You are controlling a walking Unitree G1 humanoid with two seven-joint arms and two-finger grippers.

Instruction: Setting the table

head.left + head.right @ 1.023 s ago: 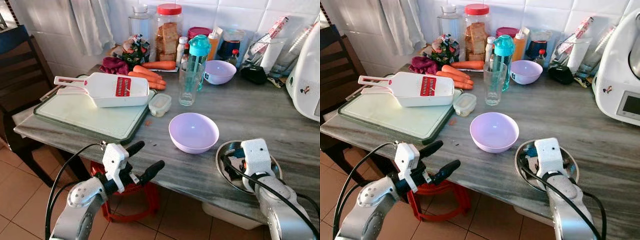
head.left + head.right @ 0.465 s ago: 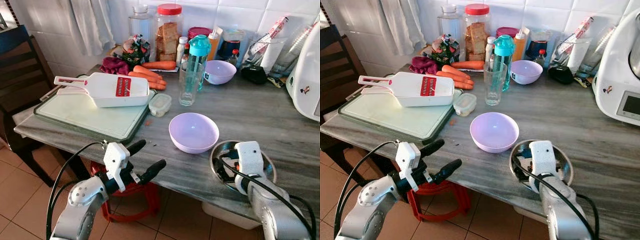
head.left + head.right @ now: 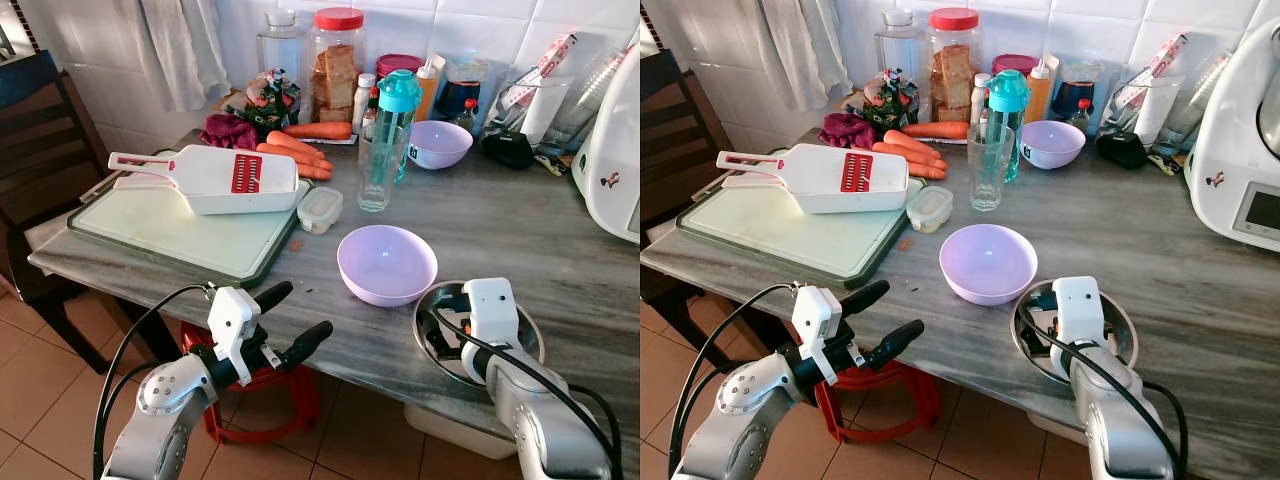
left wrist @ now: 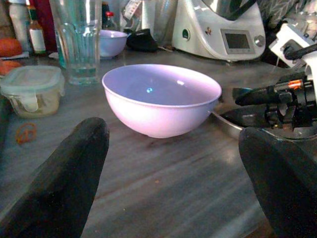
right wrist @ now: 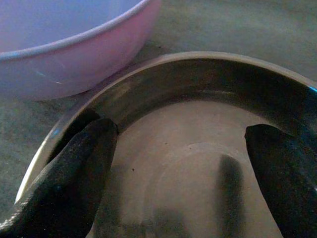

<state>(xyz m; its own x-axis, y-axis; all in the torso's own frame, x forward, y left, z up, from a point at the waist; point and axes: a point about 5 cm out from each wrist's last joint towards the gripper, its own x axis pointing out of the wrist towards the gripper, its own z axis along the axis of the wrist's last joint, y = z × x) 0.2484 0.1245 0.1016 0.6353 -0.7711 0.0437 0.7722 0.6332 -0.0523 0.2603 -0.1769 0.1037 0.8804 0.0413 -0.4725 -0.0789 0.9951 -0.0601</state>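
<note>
1. Right end effector (image 5: 181, 163) sits inside the steel plate (image 3: 1122, 326) at the tabletop's (image 3: 500, 225) near edge, toward the near right corner. Fingers spread apart, nothing gripped between them; the wrist view has one fingertip (image 5: 69, 168) against the plate's inner rim on the bowl side and the other by the opposite wall.
2. Steel plate lies flat on the tabletop, just beside the lilac bowl (image 3: 387, 264); whether their rims touch cannot be told.
3. Lilac bowl stands upright, empty, near the middle of the front half of the tabletop.
4. Left end effector (image 3: 290, 322) hovers above the tabletop, at its near edge, fingers apart and holding nothing. Its wrist view looks across the tabletop straight at the lilac bowl, well apart from it.
5. Toward the far edge: a second lilac bowl (image 3: 439, 143), a drinking glass (image 3: 377, 170), a teal-capped bottle (image 3: 398, 105), carrots (image 3: 297, 150).
6. Toward the left edge: cutting board (image 3: 170, 228) carrying a white slicer (image 3: 220, 178); small lidded container (image 3: 320, 209) beside the board.
</note>
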